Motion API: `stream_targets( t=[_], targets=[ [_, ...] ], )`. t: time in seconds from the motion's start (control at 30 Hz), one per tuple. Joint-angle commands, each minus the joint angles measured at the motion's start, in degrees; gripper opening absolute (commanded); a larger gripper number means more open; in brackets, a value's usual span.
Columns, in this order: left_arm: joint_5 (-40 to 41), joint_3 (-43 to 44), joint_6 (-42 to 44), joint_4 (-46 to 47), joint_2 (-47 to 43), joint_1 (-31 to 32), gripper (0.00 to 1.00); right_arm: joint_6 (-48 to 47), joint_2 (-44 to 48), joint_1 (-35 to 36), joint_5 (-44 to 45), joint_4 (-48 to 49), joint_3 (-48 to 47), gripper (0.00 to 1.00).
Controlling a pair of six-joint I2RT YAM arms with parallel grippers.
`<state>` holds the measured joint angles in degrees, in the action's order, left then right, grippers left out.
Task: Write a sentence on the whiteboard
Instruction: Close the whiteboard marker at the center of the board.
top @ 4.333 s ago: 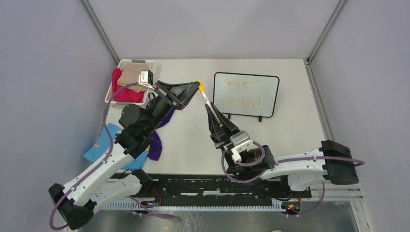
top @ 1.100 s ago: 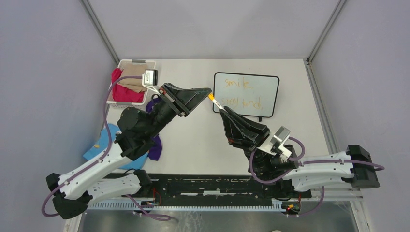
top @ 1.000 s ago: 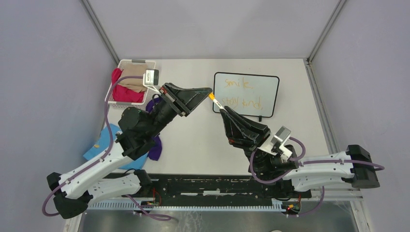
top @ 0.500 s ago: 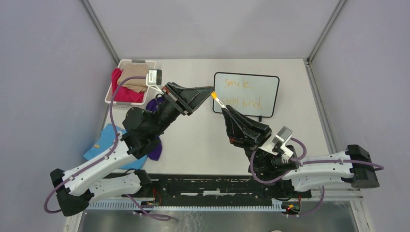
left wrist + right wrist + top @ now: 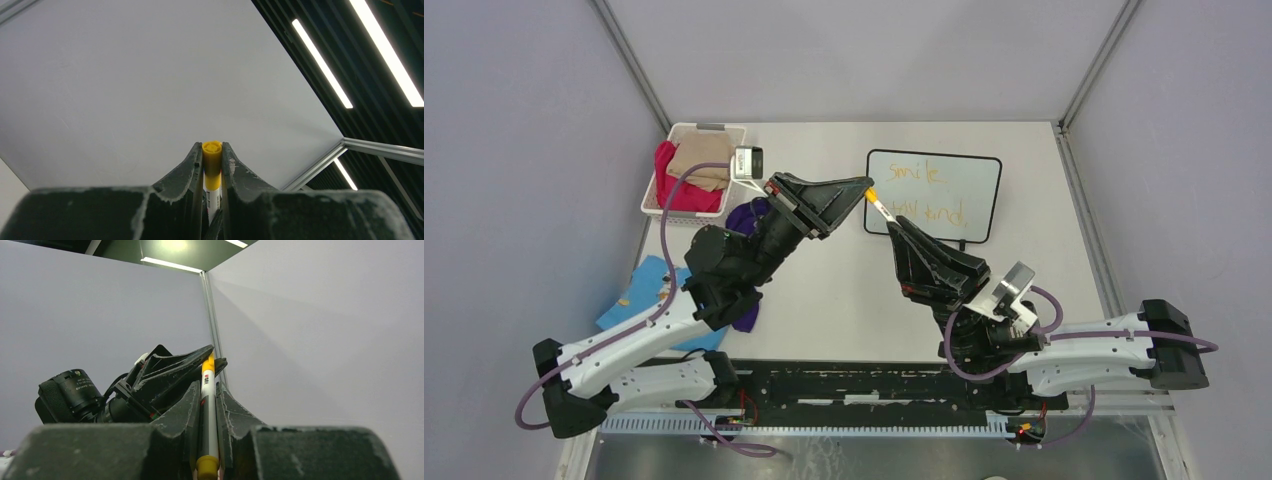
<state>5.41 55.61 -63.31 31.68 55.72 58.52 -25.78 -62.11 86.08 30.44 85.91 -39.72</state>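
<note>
The whiteboard stands on the white table at about 1 o'clock from the table's middle. It rests on its two small black feet, its face toward the arms. The orange sentence is on it in two lines, "smile" above "stay kind".

Just off the board's left edge, at its 9 o'clock, the two arms meet over one marker. The left gripper comes in from 8 o'clock. Its fingers are pressed together on the marker's yellow-orange cap. The left wrist view shows that cap pinched between the two black fingers, with the white barrel beneath it. The right gripper reaches up from 5 o'clock and pinches the marker's white barrel. In the right wrist view the marker runs straight up between the fingers, its top end inside the left gripper's tips. Cap and barrel lie in one line and touch. Whether the cap is fully seated cannot be told.

At 10 o'clock on the table sits a white basket holding a red cloth and a tan cloth. A purple cloth lies partly under the left arm. A blue cloth lies at 8 o'clock, by the table's left edge.
</note>
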Motion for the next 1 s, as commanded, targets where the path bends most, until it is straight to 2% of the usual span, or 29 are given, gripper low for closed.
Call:
stream_targets(
  t=[0.0, 0.4, 0.57, 0.6, 0.73, 0.77, 0.87, 0.97],
  targets=[
    [-9.5, -1.0, 1.0, -4.5, 2.3, 4.9, 0.02, 0.1, -1.4, -1.6, 1.0, -2.2, -2.5, 0.00],
    [-9.6, -1.2, 1.3, -4.5, 4.4, 8.0, 0.02, 0.4, -2.0, -2.4, 1.4, -1.9, -2.7, 0.00],
    [-6.1, -1.6, 3.9, -6.0, 1.7, 8.0, 0.03, 0.4, -1.5, -2.5, 1.3, -2.5, -2.6, 0.00],
    [-4.9, -1.5, 4.7, -7.1, 0.7, 8.0, 0.08, 0.4, -1.3, -2.5, 1.2, -2.9, -2.5, 0.00],
    [1.0, -1.1, 7.5, -10.6, -3.0, 8.0, 0.49, 0.8, -0.4, -2.5, 0.9, -3.8, -2.1, 0.00],
    [2.3, -0.9, 8.1, -11.6, -4.0, 7.9, 0.55, 0.9, -0.3, -2.5, 0.7, -4.0, -2.0, 0.00],
    [6.2, -0.3, 9.4, -14.4, -6.1, 7.9, 0.68, 1.4, 0.1, -2.5, 0.0, -5.1, -2.0, 0.00],
    [8.4, -0.4, 10.5, -14.9, -7.8, 7.9, 0.73, 2.3, 0.9, -2.5, -1.2, -6.5, -1.6, 0.00]
  ],
)
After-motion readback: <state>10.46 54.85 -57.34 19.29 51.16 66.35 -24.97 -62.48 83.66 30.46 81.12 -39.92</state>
